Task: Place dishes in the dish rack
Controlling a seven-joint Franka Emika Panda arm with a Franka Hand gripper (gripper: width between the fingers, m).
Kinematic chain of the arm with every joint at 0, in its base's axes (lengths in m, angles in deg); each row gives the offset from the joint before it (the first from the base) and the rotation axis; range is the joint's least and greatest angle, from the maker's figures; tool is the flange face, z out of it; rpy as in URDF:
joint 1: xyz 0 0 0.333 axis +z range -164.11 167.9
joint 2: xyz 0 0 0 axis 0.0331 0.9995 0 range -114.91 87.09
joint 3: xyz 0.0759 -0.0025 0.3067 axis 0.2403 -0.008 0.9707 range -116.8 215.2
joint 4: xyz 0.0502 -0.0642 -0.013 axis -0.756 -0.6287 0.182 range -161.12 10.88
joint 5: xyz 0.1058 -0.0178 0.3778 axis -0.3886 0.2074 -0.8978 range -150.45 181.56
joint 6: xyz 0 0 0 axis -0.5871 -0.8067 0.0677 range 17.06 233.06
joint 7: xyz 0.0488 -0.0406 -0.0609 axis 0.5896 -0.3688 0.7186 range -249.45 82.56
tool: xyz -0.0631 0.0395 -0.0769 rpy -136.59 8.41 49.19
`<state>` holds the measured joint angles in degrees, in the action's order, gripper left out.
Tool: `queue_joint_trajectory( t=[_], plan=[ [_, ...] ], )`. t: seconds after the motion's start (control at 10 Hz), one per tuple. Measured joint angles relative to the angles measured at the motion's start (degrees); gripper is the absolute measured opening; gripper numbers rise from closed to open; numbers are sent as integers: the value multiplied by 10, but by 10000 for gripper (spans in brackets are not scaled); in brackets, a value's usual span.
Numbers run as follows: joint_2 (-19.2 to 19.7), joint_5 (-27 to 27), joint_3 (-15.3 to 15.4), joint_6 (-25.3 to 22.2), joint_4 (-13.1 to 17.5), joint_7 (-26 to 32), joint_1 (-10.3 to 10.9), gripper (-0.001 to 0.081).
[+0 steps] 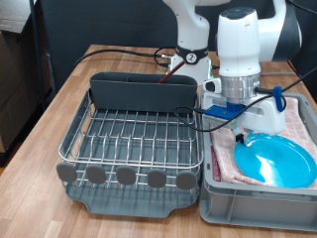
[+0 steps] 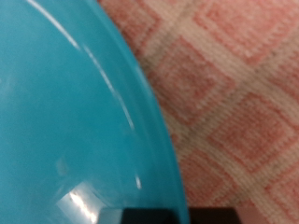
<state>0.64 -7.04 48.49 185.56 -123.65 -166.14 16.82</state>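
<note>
The bright-blue plate [image 1: 275, 159] lies in the grey crate on the pink checked cloth [image 1: 297, 119], at the exterior view's right. The gripper [image 1: 241, 121] hangs low over the crate, closed on the plate's rim on the side nearest the rack. In the wrist view the plate [image 2: 65, 112] fills most of the picture, with the cloth [image 2: 238, 84] beside it, and a dark fingertip [image 2: 177, 216] shows at the plate's rim. The dish rack [image 1: 129, 139], silver wire on a dark tray with a tall grey caddy [image 1: 144, 91], holds no dish that I can see. A white shape [image 1: 264, 115] beside the gripper is part of the arm. The spoon is not visible.
The grey crate [image 1: 213, 193] stands close against the rack on the wooden table [image 1: 50, 109]. A black cable runs behind the caddy and across to the arm. Round tabs [image 1: 127, 177] line the rack's near edge.
</note>
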Motion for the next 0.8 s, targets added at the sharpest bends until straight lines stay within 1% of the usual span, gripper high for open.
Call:
queue_joint_trajectory(
  t=[0.2, 0.4, 0.6, 0.8],
  plan=[
    [-12, 66, -37, -35, 5, -60, 26, 43],
    [-29, 119, -59, -70, 10, -109, 40, 36],
    [-48, 165, -69, -115, 17, -152, 44, 35],
    [-70, 210, -72, -170, 26, -193, 44, 26]
  ],
)
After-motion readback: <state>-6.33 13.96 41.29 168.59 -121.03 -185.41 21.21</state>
